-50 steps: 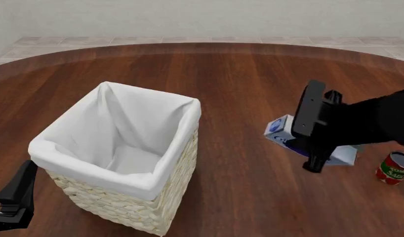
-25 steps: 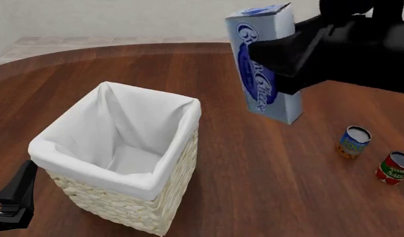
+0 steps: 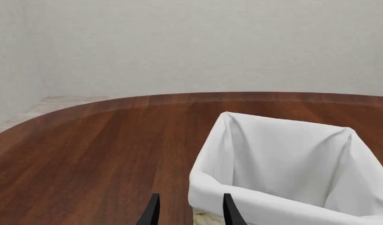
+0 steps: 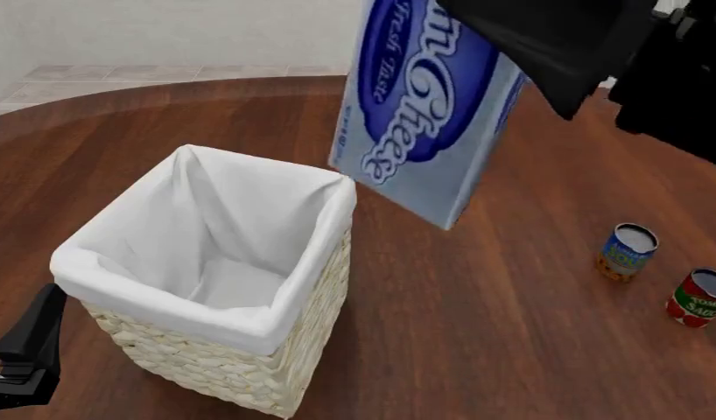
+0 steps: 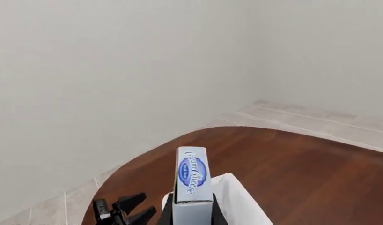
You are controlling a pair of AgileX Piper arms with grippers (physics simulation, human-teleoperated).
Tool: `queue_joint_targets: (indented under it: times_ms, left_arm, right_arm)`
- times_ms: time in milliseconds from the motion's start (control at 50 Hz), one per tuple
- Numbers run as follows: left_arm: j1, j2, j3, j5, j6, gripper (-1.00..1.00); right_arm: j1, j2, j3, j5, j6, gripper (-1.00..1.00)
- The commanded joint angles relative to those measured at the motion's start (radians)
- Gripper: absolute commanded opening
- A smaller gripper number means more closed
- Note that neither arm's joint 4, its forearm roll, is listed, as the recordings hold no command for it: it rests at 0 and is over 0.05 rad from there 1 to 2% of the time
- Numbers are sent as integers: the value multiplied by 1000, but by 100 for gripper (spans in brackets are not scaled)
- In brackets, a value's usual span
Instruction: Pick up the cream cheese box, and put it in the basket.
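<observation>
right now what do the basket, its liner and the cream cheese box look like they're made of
The basket looks like cream woven wicker: its walls show a knotted, braided weave. Its liner seems to be matte white cloth, creased and folded over the rim. The cream cheese box, held in the right end effector, looks like smooth printed cardboard with flat faces and sharp edges, though coated plastic is possible.
</observation>
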Motion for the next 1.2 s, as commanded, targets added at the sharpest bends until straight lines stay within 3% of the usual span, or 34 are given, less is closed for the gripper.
queue_joint_targets:
  times_ms: [20, 40, 80, 160, 300, 320, 700, 1200]
  left_arm:
    - [0, 0, 0, 0, 0, 100]
    - [0, 0, 0, 0, 0, 100]
    - [0, 0, 0, 0, 0, 100]
    - [0, 0, 0, 0, 0, 100]
    - [0, 1, 0, 0, 0, 100]
    - [0, 0, 0, 0, 0, 100]
    - [0, 0, 0, 0, 0, 100]
    - [0, 0, 0, 0, 0, 100]
  right_arm:
    - [92, 66, 3, -92, 12, -100]
    - [85, 100, -2, -111, 32, -100]
    - [78, 171, -30, -109, -4, -100]
    - [72, 216, -41, -136, -2, -100]
    - [72, 216, -41, -136, -2, -100]
    - [51, 326, -102, -170, -30, -100]
    - [30, 508, -233, -186, -104, -100]
    - [87, 678, -337, -166, -175, -100]
